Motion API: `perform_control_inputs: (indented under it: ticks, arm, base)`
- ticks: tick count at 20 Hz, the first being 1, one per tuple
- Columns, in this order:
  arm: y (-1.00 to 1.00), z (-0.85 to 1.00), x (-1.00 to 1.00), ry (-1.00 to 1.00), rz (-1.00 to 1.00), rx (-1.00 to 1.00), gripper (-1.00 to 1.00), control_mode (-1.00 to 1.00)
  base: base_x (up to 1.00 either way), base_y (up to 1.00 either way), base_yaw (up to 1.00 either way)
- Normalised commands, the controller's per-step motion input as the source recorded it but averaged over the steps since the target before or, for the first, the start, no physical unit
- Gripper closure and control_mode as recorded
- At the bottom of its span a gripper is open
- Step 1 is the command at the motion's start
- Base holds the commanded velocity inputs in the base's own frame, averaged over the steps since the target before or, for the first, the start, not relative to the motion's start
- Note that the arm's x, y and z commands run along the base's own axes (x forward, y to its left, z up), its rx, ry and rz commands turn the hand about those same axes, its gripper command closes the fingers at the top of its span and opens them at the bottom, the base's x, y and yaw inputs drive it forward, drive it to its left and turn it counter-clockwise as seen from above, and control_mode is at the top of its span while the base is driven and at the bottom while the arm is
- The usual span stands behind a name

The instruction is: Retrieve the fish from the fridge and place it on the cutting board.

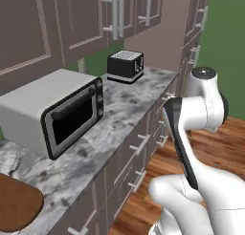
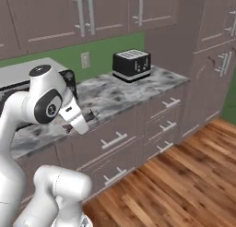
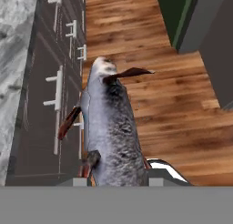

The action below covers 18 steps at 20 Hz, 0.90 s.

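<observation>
The slender grey fish with thin reddish-brown fins fills the middle of the hand view, and its tail end goes down between the tips of the end effector at the bottom of the frame. The end effector is closed on the fish and holds it in the air, above the brown wooden floor and beside the dark drawer fronts at the left of that view. In the right base view, the end effector is at the middle left, in front of the edge of the grey marbled table, and a small dark part of the fish shows there.

The flat dark brown wooden cutting board lies on the table at the lower left corner of the left base view, well apart from the arm. Behind it, the silver microwave with a dark door stands at the middle left, and a black toaster stands further back at the upper middle.
</observation>
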Motion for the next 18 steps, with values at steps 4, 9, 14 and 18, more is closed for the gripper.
perform_control_inputs:
  ticks: [4, 9, 14, 18]
  arm:
    - [0.0, 0.0, 0.0, 0.0, 0.0, 0.0, 1.0, 1.0]
    - [0.0, 0.0, 0.0, 0.0, 0.0, 0.0, 1.0, 1.0]
    - [0.0, 0.0, 0.0, 0.0, 0.0, 0.0, 1.0, 1.0]
    - [0.0, 0.0, 0.0, 0.0, 0.0, 0.0, 1.0, 1.0]
  base:
    - [0.0, 0.68, 0.56]
    - [-0.02, 0.58, 0.52]
    - [0.0, 0.33, 0.43]
    - [0.0, 0.23, 0.36]
